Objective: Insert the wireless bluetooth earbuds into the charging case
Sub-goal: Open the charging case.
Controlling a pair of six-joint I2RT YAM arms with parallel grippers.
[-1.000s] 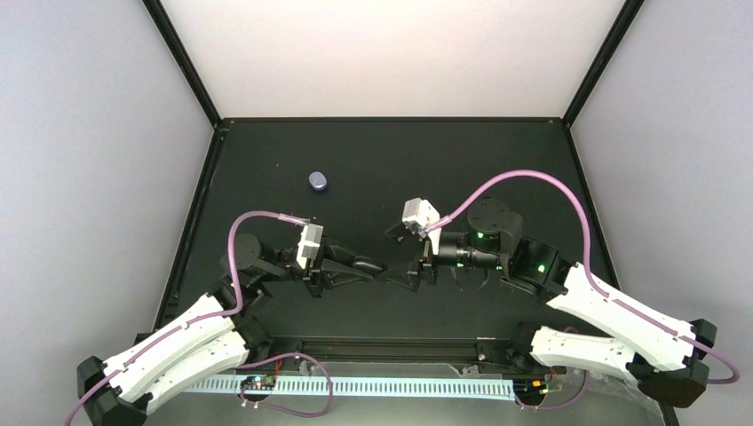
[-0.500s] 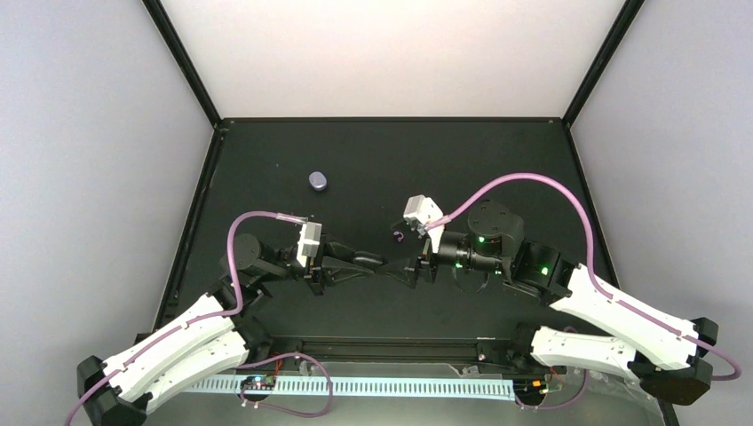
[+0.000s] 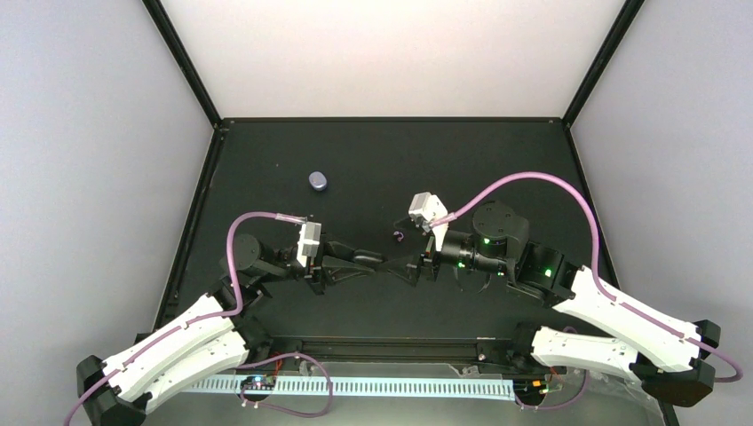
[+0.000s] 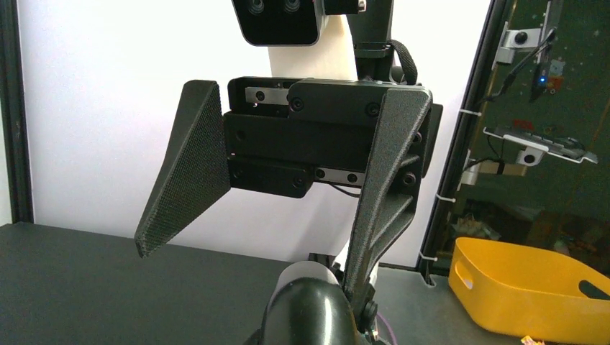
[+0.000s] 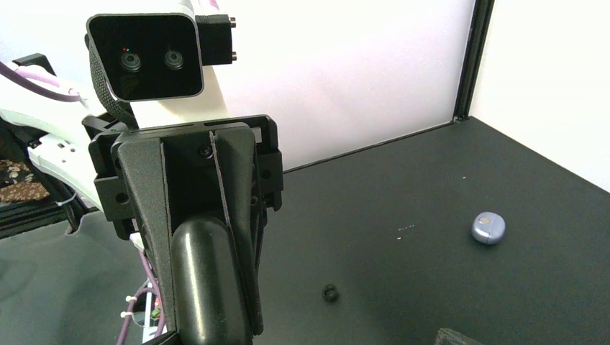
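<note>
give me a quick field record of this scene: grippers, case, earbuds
left gripper: shut, apparently on a glossy black rounded piece
right gripper: open, holding nothing, tip to tip with the left one
charging case: lying on the table, apart from both grippers
earbud: one small black nub loose on the table
second earbud: not visible

Black-framed test enclosure under even white light.
A matte black tabletop (image 3: pixel 373 160) sits between a bright white far wall (image 3: pixel 391 53) and pale grey side walls (image 3: pixel 89 177); outside the enclosure, a yellow bin (image 4: pixel 532 295) rests below cabled shelving (image 4: pixel 539 140).
</note>
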